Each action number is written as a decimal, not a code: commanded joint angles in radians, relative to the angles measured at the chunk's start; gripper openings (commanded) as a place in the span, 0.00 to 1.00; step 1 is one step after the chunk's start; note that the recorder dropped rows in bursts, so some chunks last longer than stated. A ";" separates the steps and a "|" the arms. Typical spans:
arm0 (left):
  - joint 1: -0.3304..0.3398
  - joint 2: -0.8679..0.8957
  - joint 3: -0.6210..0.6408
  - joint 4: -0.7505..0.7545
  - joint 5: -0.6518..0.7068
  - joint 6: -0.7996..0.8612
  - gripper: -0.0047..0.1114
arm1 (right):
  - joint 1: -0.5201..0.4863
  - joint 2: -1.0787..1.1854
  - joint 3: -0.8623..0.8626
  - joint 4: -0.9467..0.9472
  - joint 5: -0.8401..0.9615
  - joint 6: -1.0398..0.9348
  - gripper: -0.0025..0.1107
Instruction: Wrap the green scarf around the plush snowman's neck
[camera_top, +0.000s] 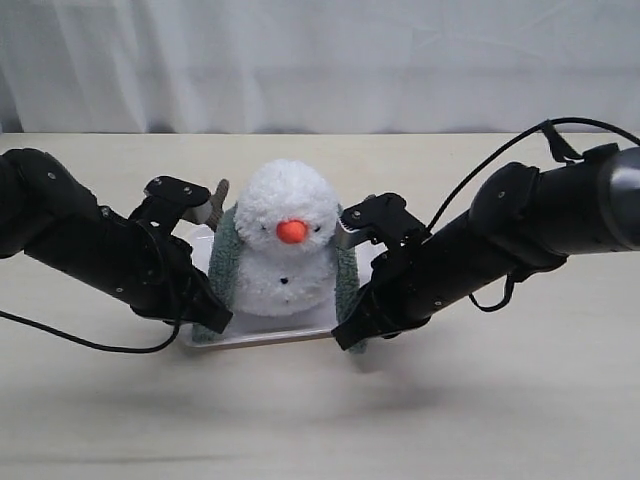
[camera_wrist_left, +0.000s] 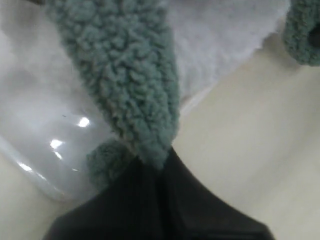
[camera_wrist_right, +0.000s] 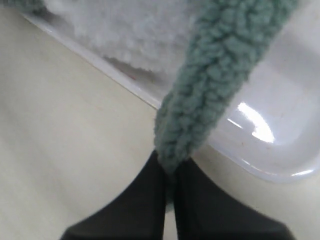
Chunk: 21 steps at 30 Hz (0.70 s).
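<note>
Left gripper (camera_top: 212, 318), at the plush snowman's (camera_top: 288, 240) 8 o'clock, clamps one end of the green scarf (camera_top: 226, 255) draped down both its sides. Right gripper (camera_top: 350, 335), at 4 o'clock, pinches the other. The knit looks soft, light and floppy, so the ends suit gripping.

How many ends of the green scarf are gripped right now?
2. The left gripper holds one green scarf end, the right gripper the other, either side of the plush snowman.

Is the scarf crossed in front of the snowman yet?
No, the green scarf hangs down each side of the plush snowman, leaving its front bare.
</note>
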 joint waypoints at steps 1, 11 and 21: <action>-0.001 0.002 0.003 -0.020 0.100 -0.016 0.04 | 0.002 -0.023 -0.002 0.009 -0.006 -0.009 0.06; -0.001 0.002 -0.025 -0.091 0.167 0.005 0.04 | 0.002 -0.023 -0.002 0.012 -0.002 -0.009 0.06; -0.001 0.002 -0.022 -0.044 0.115 0.005 0.04 | 0.002 0.028 0.022 0.069 -0.006 -0.061 0.06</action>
